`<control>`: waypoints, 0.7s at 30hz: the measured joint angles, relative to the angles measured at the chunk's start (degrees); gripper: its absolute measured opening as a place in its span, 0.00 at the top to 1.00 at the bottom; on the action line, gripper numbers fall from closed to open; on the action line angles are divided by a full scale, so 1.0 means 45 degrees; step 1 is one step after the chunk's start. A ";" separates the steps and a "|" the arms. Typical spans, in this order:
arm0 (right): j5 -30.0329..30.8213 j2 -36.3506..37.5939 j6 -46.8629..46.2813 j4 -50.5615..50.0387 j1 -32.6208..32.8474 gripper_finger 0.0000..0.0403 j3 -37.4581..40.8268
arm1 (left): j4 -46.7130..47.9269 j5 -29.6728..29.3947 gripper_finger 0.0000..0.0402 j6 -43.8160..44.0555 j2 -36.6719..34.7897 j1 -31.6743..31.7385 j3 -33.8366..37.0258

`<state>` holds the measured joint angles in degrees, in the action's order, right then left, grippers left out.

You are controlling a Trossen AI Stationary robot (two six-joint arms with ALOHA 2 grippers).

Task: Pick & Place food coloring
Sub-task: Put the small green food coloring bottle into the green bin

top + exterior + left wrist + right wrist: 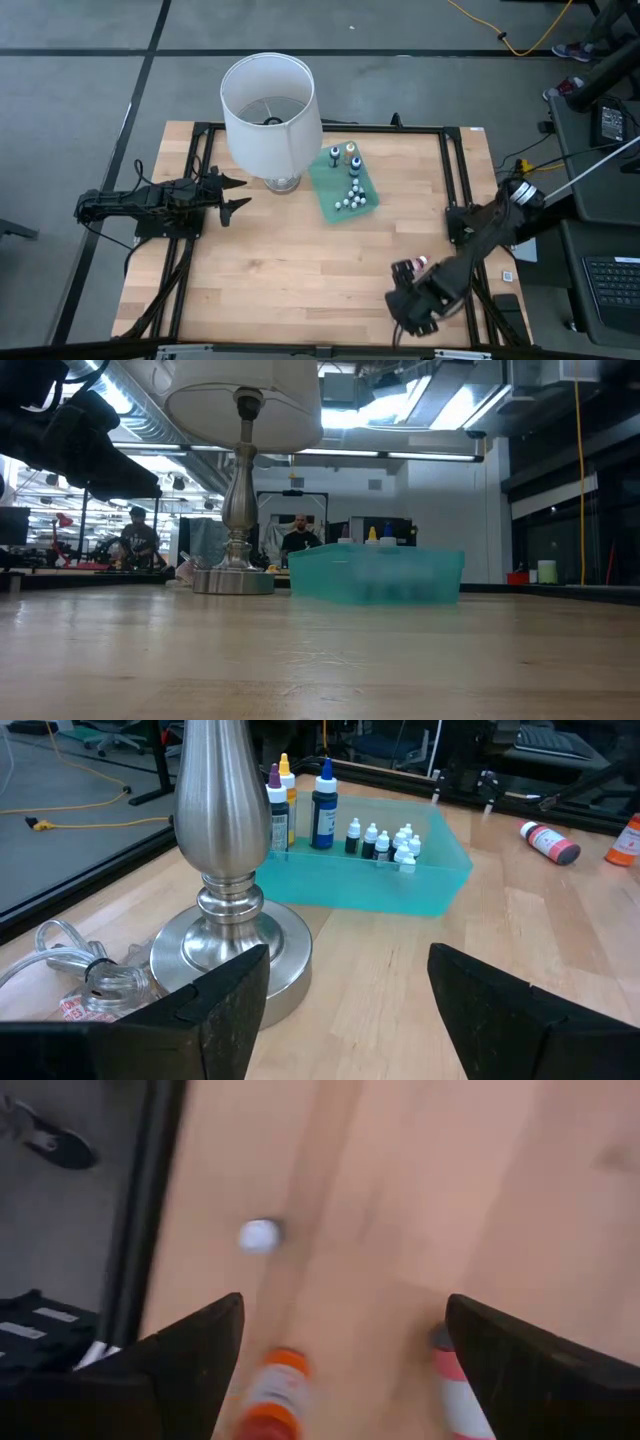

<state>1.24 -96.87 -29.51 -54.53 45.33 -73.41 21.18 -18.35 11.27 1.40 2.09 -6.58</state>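
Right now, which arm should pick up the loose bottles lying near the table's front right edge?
Right. Its open hand hovers directly over the orange-capped bottle and red-banded bottle. The left hand waits open beside the silver lamp base, far across the wooden table.

Lampshade: top is being cut off in the low view.
Bottles: two are blurring, running off the right wrist view.

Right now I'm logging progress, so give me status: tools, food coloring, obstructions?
Left tool open, waiting beside lamp. Right tool open over two loose bottles at table's near right. Other bottles in green tray. Nothing blocking.
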 joint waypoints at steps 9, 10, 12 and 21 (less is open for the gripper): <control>-0.0220 -0.1329 -0.1087 0.1269 0.0824 0.14 0.0005 | 0.0000 0.0000 0.34 0.0000 -0.0002 0.0003 0.0003; -0.0220 -0.1465 -0.1104 0.1345 0.0824 0.14 0.0005 | -0.0003 0.0000 0.33 0.0000 -0.0002 0.0002 -0.0002; -0.0215 -0.1758 -0.1180 0.1456 0.0824 0.14 0.0005 | -0.0003 0.0000 0.33 0.0000 0.0002 0.0002 -0.0002; -0.0210 -0.2646 -0.1055 0.2180 0.0829 0.14 0.0005 | -0.0003 0.0000 0.33 0.0000 0.0003 0.0000 0.0001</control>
<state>0.30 -108.77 -34.26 -44.73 49.06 -73.38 21.17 -18.35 11.27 1.41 2.09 -6.58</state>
